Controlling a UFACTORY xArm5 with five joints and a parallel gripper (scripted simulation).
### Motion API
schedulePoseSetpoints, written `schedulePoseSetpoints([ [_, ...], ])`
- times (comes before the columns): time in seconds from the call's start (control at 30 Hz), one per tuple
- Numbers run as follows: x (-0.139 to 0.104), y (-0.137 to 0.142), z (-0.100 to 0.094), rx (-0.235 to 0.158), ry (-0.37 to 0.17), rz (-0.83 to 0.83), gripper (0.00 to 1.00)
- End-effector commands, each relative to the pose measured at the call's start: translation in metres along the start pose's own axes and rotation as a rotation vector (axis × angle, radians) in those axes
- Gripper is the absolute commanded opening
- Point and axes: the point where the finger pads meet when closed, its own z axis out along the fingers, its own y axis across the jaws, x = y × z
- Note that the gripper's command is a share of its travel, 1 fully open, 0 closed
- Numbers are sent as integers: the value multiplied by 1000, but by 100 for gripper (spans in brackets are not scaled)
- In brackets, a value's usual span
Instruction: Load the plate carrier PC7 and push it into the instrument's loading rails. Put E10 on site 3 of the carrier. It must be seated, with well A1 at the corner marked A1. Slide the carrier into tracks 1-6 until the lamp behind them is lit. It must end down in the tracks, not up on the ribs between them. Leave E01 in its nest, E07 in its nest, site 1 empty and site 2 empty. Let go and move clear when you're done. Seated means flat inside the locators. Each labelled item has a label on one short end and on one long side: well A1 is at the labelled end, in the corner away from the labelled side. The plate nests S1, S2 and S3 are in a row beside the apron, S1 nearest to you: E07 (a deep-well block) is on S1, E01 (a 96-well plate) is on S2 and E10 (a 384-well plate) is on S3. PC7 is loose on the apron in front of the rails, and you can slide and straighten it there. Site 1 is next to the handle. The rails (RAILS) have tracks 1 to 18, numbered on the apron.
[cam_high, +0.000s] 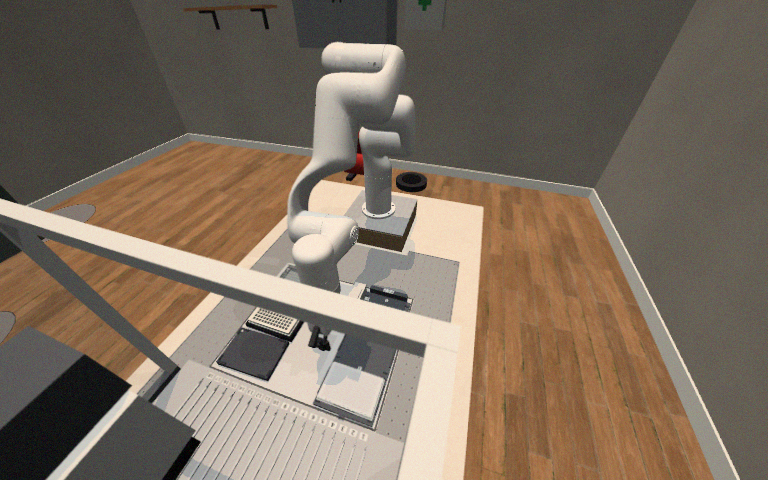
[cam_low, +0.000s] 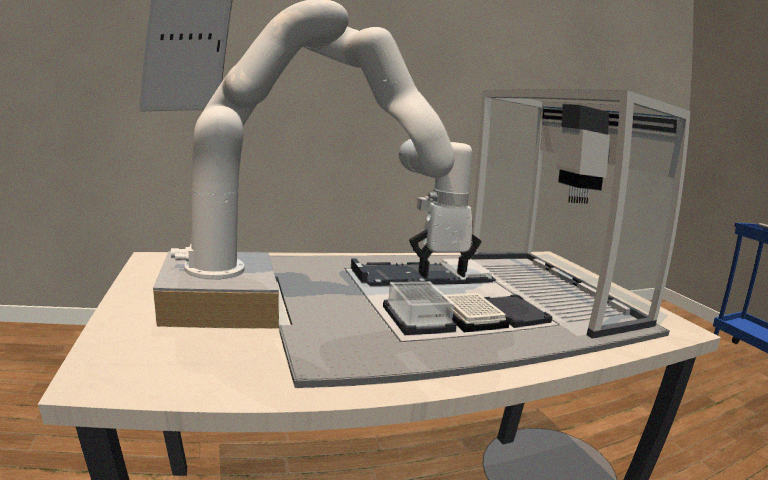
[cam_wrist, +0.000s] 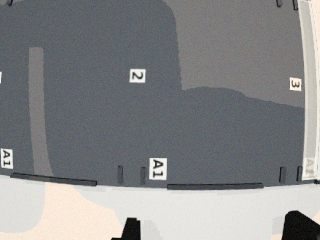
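The carrier PC7 (cam_high: 356, 352) (cam_low: 385, 273) (cam_wrist: 90, 115) lies on the apron before the low-numbered tracks, its handle (cam_high: 388, 292) away from the rails. A white plate, E10 (cam_high: 351, 392) (cam_low: 479, 270) (cam_wrist: 310, 90), is on site 3; its well A1 corner and exact seating cannot be told. Sites 1 and 2 are empty. My gripper (cam_high: 320, 339) (cam_low: 444, 275) (cam_wrist: 212, 231) is open and empty, beside the carrier's long side. E07 (cam_low: 419, 302) is on S1 and E01 (cam_high: 273, 320) (cam_low: 474, 307) on S2. Nest S3 (cam_high: 253, 353) (cam_low: 527, 310) is empty.
The rails (cam_high: 243, 425) (cam_low: 552, 288) stand past the carrier's plate end, under the instrument's frame (cam_high: 226, 277) (cam_low: 620, 198). A dark pipetting head (cam_low: 586, 118) hangs inside the frame. The three nests run parallel to the carrier across the apron. The lamp cannot be made out.
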Motion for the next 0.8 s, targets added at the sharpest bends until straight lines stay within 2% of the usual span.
schedulePoseSetpoints([
  [0.0,0,1,-7,-4,0,0,100],
  [0.77,0,1,-41,-4,0,0,100],
])
